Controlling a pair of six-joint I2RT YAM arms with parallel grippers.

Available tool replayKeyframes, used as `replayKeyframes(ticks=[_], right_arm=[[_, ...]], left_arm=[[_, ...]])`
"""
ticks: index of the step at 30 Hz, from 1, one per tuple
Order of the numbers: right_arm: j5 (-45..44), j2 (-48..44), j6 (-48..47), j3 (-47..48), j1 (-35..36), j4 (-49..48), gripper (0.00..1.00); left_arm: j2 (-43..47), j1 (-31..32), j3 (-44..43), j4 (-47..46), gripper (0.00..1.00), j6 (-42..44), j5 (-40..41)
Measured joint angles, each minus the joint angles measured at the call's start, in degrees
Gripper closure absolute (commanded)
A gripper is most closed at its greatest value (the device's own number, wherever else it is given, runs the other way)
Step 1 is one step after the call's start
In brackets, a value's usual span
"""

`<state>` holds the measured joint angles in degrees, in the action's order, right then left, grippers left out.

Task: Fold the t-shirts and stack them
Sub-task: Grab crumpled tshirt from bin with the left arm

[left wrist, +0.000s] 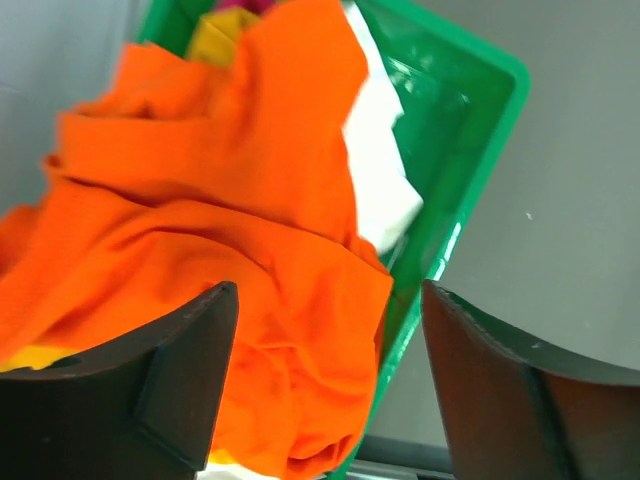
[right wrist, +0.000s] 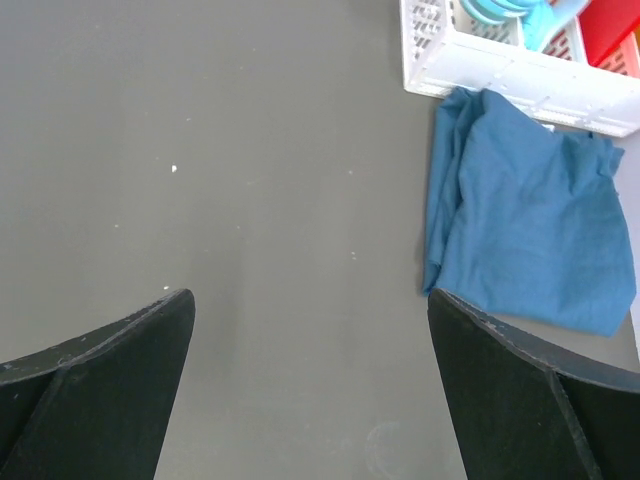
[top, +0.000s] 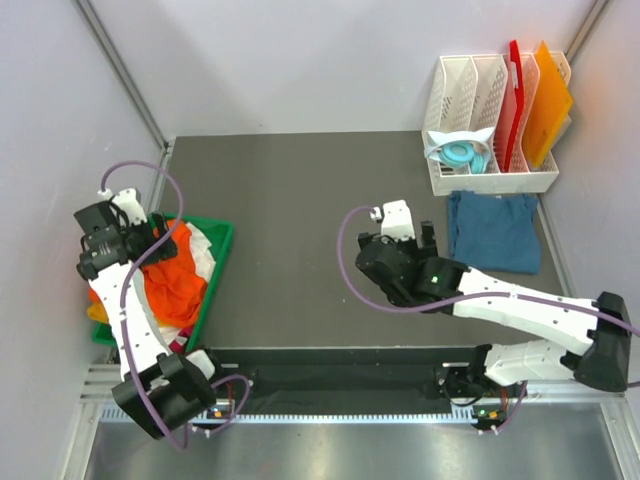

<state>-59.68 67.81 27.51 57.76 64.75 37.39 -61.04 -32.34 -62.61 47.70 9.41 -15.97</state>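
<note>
No readable text, label, brand, number or sign shows anywhere in these views, on cloth, tray or rack.

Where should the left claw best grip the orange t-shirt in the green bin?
Grip the raised crumpled fold at the top of the orange t-shirt, coming down from above with the left claw. It lies heaped in the green bin, whose walls would hinder a side approach.
</note>
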Motion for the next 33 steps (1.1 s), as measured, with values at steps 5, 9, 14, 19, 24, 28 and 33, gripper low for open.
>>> replayKeyframes(ticks=[5,9,14,19,24,28,33], right_arm=[[0.81,4.35,-1.01,4.52,0.00,-0.26,0.00],[0.83,4.83,-0.94,7.08,0.00,-1.01,0.00],[0.87,4.81,-0.42,7.52,-0.02,-1.01,0.00],[0.85,4.33,0.46,7.17,-0.04,-1.07,0.00],[0.87,3.82,1.07,6.21,-0.44,-0.96,0.00],[0.90,3.82,1.18,5.90,-0.57,-0.94,0.00],[0.92,3.82,1.03,5.90,-0.90,-0.96,0.00]], left_arm=[[-1.27,0.00,1.57,0.04,0.30,-1.49,-0.90],[-2.73,-0.13,1.66,-1.38,0.28,-3.10,2.14],[-2.58,-0.52,1.68,-2.73,0.29,-5.14,7.52],[-3.23,-0.61,1.70,-3.76,0.32,-7.41,14.14],[-4.13,-0.63,2.78,-4.20,0.42,-8.26,17.03],[-6.69,-0.63,3.89,-4.70,0.58,-8.76,17.16],[-12.37,-0.68,3.91,-5.73,1.00,-10.01,17.42]])
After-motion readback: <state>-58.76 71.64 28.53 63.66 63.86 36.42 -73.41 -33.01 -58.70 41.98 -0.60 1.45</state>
